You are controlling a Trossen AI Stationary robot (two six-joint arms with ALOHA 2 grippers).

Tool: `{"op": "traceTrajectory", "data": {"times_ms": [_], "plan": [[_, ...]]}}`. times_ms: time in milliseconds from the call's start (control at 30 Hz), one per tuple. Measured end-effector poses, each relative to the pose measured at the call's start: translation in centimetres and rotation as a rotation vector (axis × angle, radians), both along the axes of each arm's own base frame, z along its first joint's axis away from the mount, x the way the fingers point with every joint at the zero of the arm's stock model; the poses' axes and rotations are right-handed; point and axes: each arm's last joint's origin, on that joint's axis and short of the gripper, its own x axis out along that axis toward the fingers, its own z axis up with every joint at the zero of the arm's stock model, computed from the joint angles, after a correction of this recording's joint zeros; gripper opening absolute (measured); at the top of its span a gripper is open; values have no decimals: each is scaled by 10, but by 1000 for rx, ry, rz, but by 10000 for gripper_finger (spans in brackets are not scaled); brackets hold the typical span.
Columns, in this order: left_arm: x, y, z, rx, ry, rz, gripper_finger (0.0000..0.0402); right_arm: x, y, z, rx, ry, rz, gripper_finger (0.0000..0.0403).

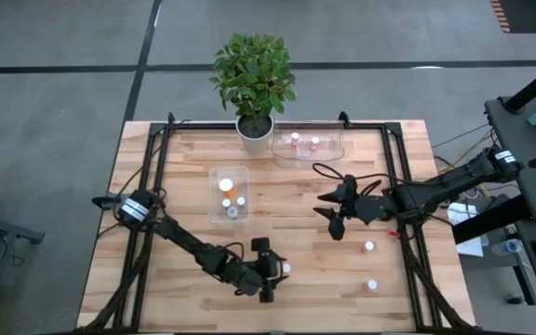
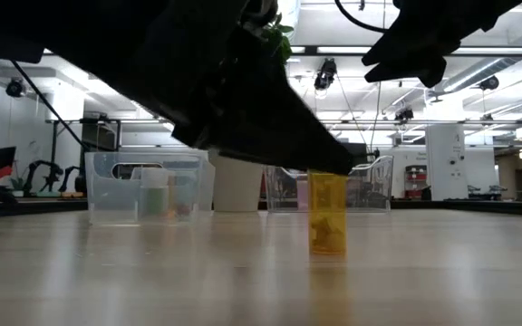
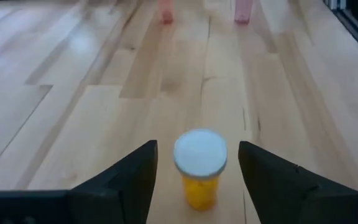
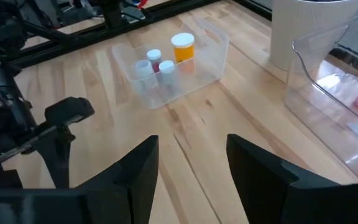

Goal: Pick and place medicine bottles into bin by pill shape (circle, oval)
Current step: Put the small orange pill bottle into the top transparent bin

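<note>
An orange medicine bottle [image 3: 200,168] with a white cap stands upright on the table near its front edge; it also shows in the high view [image 1: 287,268] and the low view [image 2: 327,213]. My left gripper [image 3: 197,177] is open, with one finger on each side of this bottle and a gap on both sides. It comes slanting down from the table's left [image 1: 277,270]. My right gripper [image 1: 331,210] is open and empty above the middle of the table, right of center. Two more white-capped bottles [image 1: 368,247] [image 1: 372,284] stand at the right front.
A small clear bin [image 1: 215,191] at mid-left holds several bottles and also shows in the right wrist view [image 4: 213,37]. A larger clear bin [image 1: 335,151] at the back holds pinkish bottles. A potted plant [image 1: 254,84] stands at the far edge. Black frame rails [image 1: 408,251] run along both sides.
</note>
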Motion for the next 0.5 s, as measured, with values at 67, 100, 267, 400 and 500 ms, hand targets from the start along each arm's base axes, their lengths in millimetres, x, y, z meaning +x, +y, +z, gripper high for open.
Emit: {"op": "traceTrajectory", "data": {"times_ms": [67, 100, 267, 400, 500], "plan": [[0, 2, 0, 2, 3, 7, 200, 0, 0, 0, -2, -1, 1, 180], [0, 4, -1, 4, 7, 10, 193, 0, 0, 0, -2, -1, 1, 180], [2, 9, -2, 8, 10, 20, 136, 0, 0, 0, -8, 1, 6, 180], [5, 13, 1, 30, 8, 20, 84, -1, 1, 0, -22, 5, 20, 180], [9, 24, 13, 42, -17, 36, 69, -4, 1, 2, -32, 6, 30, 180]]}}
